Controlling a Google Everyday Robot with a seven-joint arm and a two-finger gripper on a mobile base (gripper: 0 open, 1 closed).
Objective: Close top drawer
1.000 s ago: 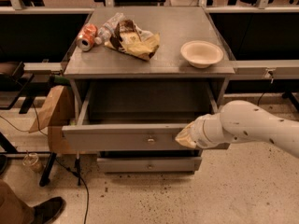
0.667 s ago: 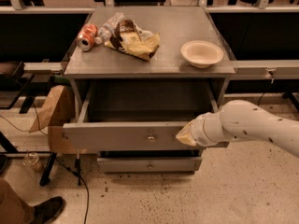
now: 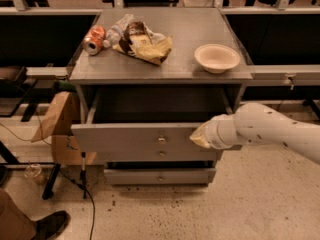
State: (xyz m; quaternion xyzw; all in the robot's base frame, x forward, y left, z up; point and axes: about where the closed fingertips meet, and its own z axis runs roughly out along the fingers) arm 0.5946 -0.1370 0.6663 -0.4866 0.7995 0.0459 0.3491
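The top drawer is a wide grey box drawer, pulled partly out of the grey cabinet. Its plain front has a small metal knob in the middle. The drawer's inside looks dark and bare. My gripper comes in from the right on a white arm and sits against the right end of the drawer front. Below it are a narrower drawer front and the lowest drawer front, also pulled out somewhat.
On the cabinet top lie a crushed orange can, a plastic bottle, a chip bag and a beige bowl. A cardboard box stands left of the cabinet. A cable and a shoe are on the floor.
The top drawer front has moved back toward the cabinet, with my gripper following it inward. The things on top have not moved.
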